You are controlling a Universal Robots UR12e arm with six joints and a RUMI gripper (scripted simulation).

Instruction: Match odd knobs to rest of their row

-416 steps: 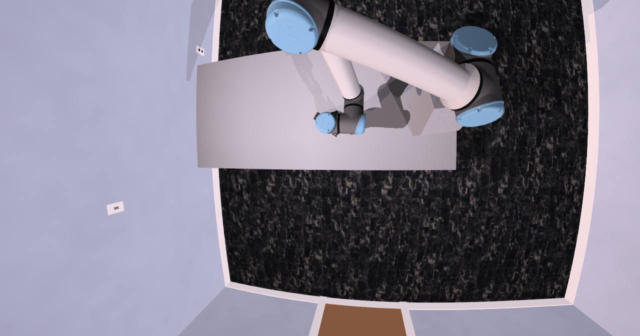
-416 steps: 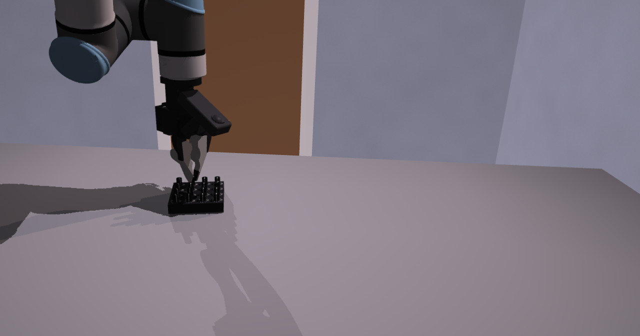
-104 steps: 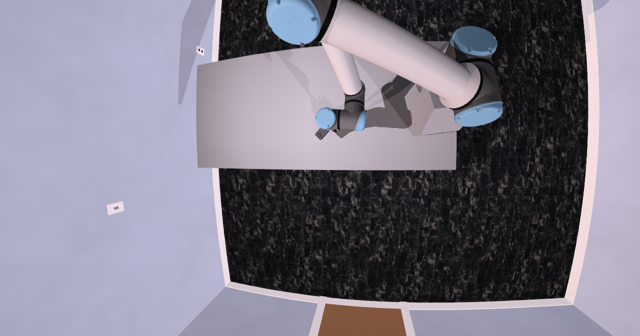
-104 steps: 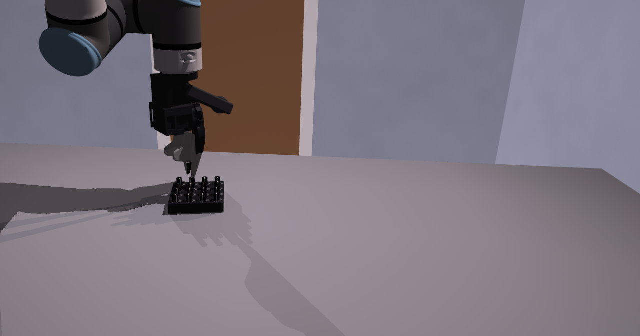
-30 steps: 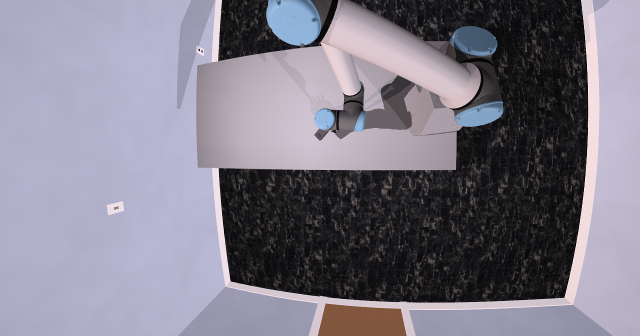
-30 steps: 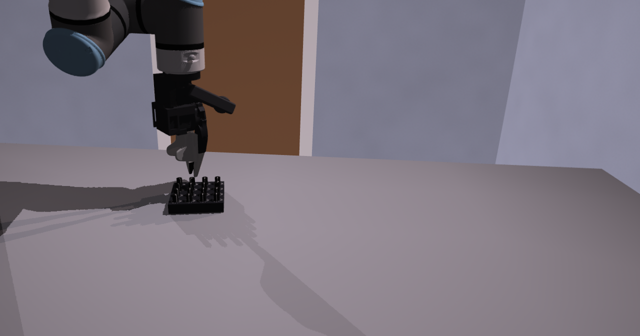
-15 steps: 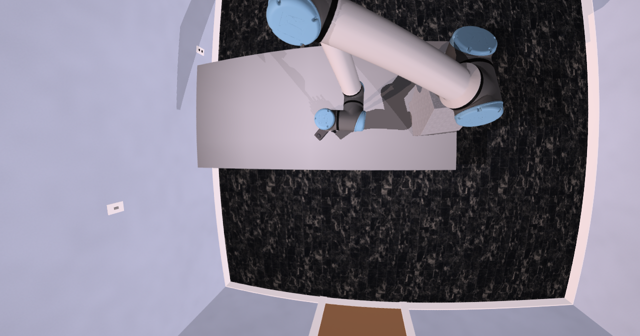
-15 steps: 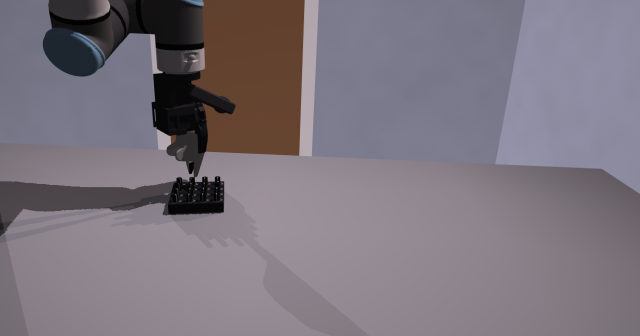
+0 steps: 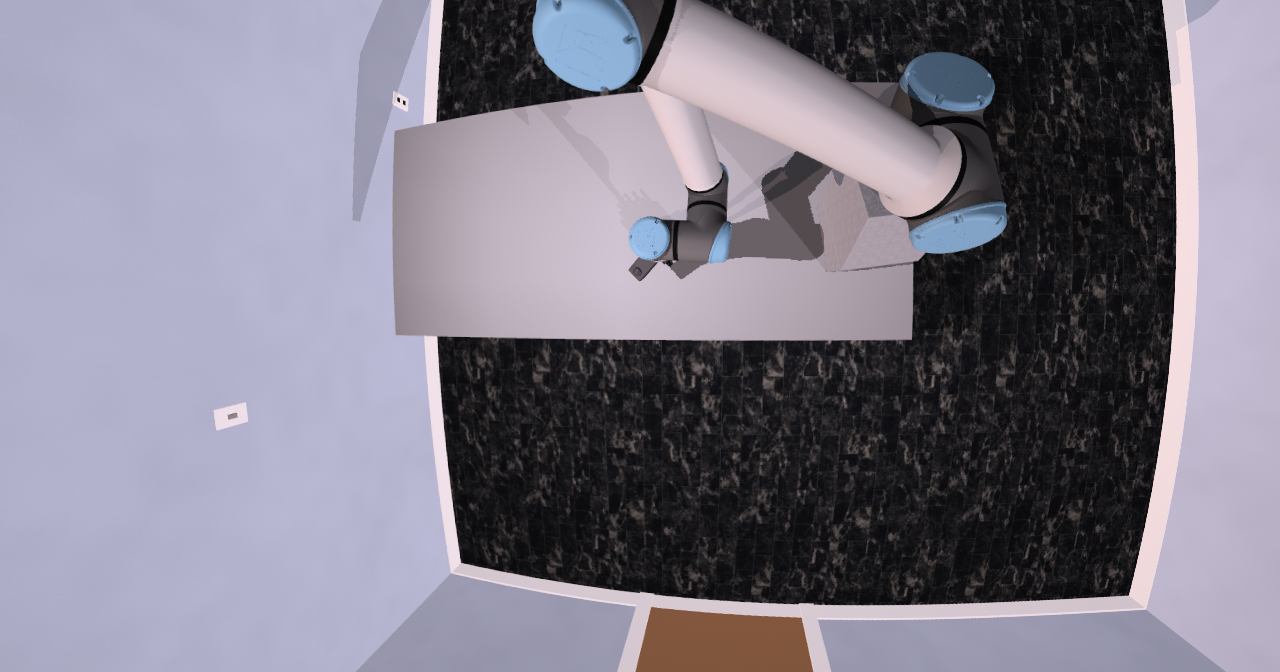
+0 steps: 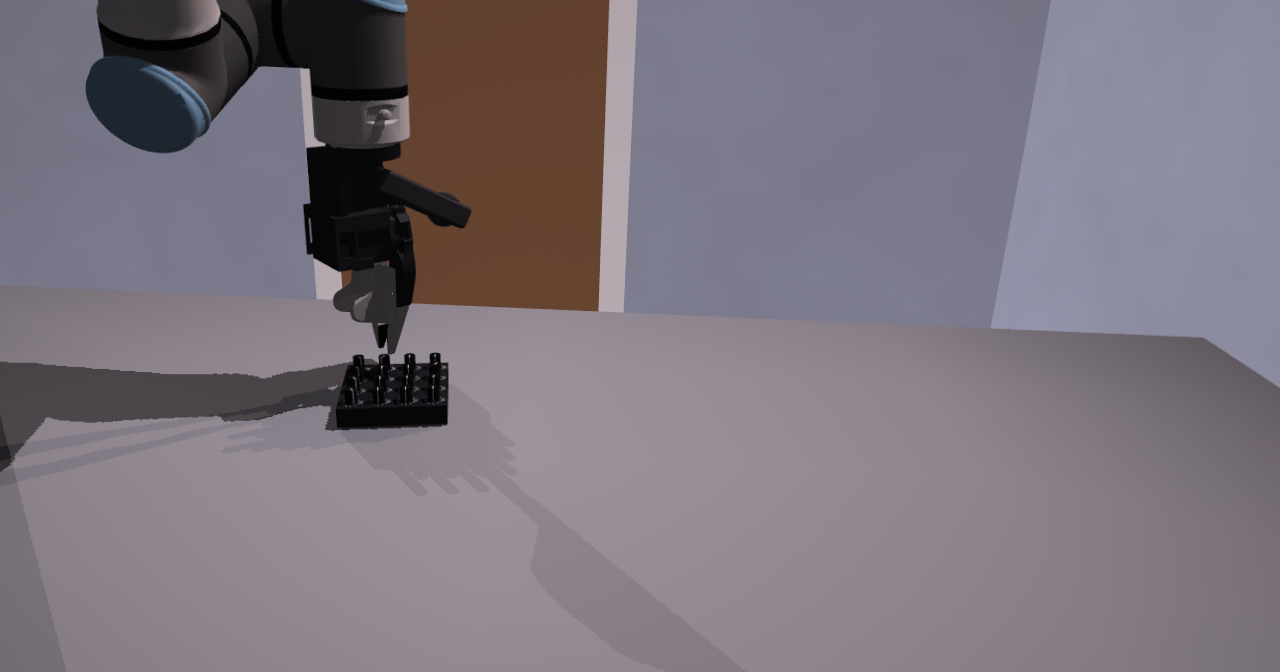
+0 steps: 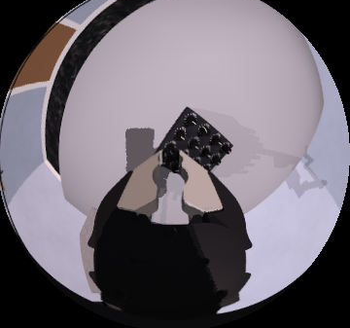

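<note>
The black knob box (image 10: 393,415) (image 11: 187,112) lies on the table, turned at an angle in the wrist view. Its upright knobs (image 11: 191,120) (image 10: 435,359) stand in rows. White marks ring them, but the pointers and row letters are too small to read. My gripper (image 10: 386,348) (image 11: 170,151) points down, open by a narrow gap and empty. Its tips hang just above the knobs on the far side of the box in the exterior view. In the wrist view one knob shows between the tips, and the jaws hide part of the box. The arm hides the box in the top view.
The grey table (image 9: 501,265) (image 10: 805,489) (image 11: 219,41) carries the box. A pale block-shaped base (image 9: 881,243) stands under the arm at the table's right end in the top view. Shadows of the arm and knobs fall around the box.
</note>
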